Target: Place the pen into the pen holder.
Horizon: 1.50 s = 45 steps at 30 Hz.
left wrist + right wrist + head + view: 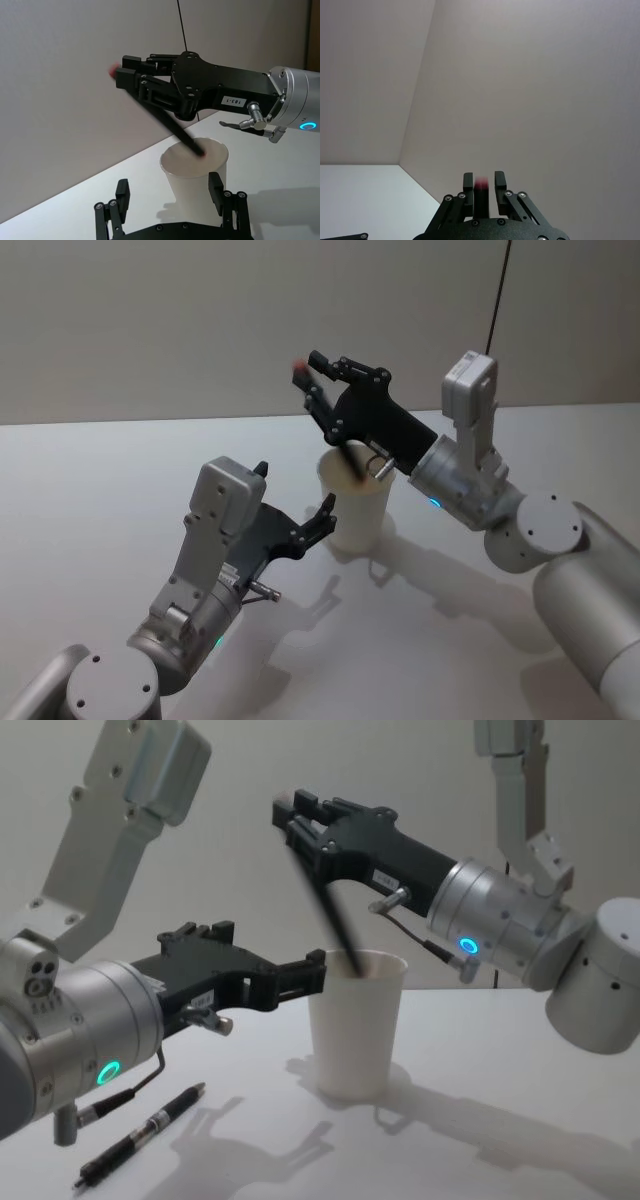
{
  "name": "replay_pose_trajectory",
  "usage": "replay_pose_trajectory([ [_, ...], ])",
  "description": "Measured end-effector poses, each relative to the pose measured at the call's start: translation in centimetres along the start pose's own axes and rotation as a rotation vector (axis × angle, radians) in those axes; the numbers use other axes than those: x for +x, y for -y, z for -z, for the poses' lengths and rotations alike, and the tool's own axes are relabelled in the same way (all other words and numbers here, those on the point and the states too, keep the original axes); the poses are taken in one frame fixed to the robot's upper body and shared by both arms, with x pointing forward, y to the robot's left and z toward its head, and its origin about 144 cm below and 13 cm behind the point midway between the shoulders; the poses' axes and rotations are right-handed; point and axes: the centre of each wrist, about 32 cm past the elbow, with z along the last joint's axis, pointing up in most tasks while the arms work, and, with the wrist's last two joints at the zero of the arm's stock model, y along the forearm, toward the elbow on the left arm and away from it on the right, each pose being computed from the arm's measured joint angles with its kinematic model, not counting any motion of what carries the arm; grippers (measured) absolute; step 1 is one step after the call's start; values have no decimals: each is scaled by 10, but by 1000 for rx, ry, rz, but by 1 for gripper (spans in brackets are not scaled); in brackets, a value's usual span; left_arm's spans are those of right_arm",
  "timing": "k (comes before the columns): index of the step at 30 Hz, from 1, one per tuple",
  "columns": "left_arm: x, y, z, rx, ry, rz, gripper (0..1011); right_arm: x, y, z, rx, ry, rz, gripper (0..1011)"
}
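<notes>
Releasing the tilted pen, right pincer has its tip in the pen holder; left pincer gapes.

On my feed the pen holder looks like plain matt paper, smooth-walled with a rolled rim, and the table under it has a smooth, faintly sheeny top. The left gripper and right gripper read as matt black plastic dotted with small bright metal screws, while the arm shells behind them have a satin grey finish, metal or plastic I cannot say. The pen looks like smooth dark plastic.
</notes>
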Motion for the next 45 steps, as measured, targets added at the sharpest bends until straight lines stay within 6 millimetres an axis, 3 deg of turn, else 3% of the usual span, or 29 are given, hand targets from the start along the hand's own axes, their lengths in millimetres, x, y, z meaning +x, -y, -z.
replay_pose_trajectory([
  [13, 0, 0, 0, 0, 0, 0, 1004, 2, -5, 8, -5, -5, -4, 647],
  [24, 0, 0, 0, 0, 0, 0, 1004, 3, -6, 8, -1, -4, -3, 929],
  [25, 0, 0, 0, 0, 0, 0, 1004, 3, -6, 8, 0, -4, -3, 990],
  [45, 0, 0, 0, 0, 0, 0, 1004, -4, 7, -13, 10, 27, 83, 1002],
])
